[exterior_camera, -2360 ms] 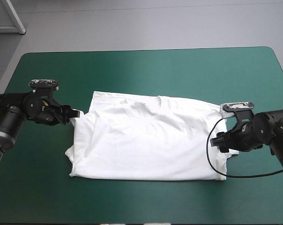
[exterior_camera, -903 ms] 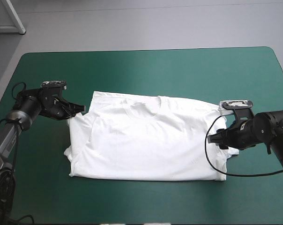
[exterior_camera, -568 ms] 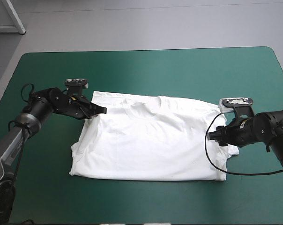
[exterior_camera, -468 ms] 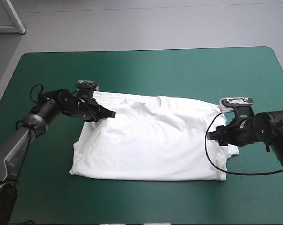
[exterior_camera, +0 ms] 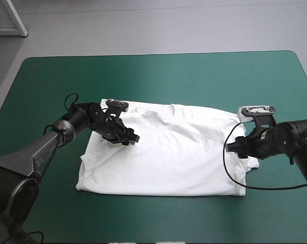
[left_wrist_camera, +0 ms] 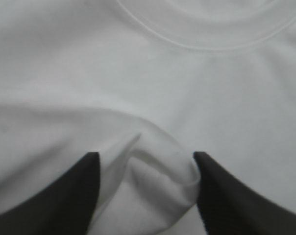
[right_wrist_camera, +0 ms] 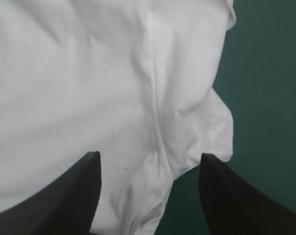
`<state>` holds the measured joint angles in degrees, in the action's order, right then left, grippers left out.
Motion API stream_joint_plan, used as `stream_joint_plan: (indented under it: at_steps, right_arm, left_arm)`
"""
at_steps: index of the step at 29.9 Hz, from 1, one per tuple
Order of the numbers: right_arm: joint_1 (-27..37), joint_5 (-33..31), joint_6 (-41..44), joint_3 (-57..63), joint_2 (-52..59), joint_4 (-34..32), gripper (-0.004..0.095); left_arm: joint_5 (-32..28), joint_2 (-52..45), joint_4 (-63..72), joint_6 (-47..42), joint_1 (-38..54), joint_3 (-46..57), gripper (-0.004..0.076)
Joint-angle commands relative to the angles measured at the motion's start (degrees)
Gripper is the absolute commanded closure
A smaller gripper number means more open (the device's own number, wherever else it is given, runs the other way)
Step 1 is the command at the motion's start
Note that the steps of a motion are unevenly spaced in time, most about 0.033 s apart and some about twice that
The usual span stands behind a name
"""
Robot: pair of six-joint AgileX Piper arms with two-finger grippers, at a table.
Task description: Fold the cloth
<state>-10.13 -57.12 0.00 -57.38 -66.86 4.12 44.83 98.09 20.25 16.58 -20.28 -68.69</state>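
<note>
– At the table's middle, on the teal-green cover [exterior_camera: 194,76]: where is the T-shirt [exterior_camera: 169,157]?
– Spread flat, collar far; the left gripper [exterior_camera: 132,138] sits on its chest, fingers apart, a ridge of cloth bunched between, likely turning that side inward.
– And the right gripper [exterior_camera: 235,148]?
– Fingers likewise apart, hovering above the right sleeve.

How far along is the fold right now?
Early. Done: the T-shirt lies spread flat, one sleeve turned in over the chest. In hand: the left gripper hangs open over that bunched sleeve; the right gripper hovers open at the other sleeve. Left: that sleeve, then folding the body.
</note>
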Motion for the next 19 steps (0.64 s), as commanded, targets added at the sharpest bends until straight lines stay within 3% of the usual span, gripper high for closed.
stream_joint_plan:
  at_steps: [1, 6, 9, 19]
  right_arm:
    - [0.0, 1.7, 2.6, -1.4, 0.5, -4.9, 0.0360]
    - [0.2, -0.5, 7.3, -0.7, 0.0, -11.0, 0.0360]
    - [0.3, 1.6, 11.2, 2.6, 0.0, -16.2, 0.0360]
    - [5.4, 12.3, 11.3, 8.7, -8.3, -12.3, 0.0360]
  left_arm:
    - [4.0, -2.5, -2.9, -1.0, -0.4, -5.9, 0.0085]
    - [18.6, -2.5, -17.5, -10.2, -0.4, -16.7, 0.0087]
    - [26.2, -3.5, -22.2, -11.6, -0.4, -19.7, 0.0087]
    - [27.5, -13.6, -24.1, -16.6, -0.4, -15.0, 0.0087]
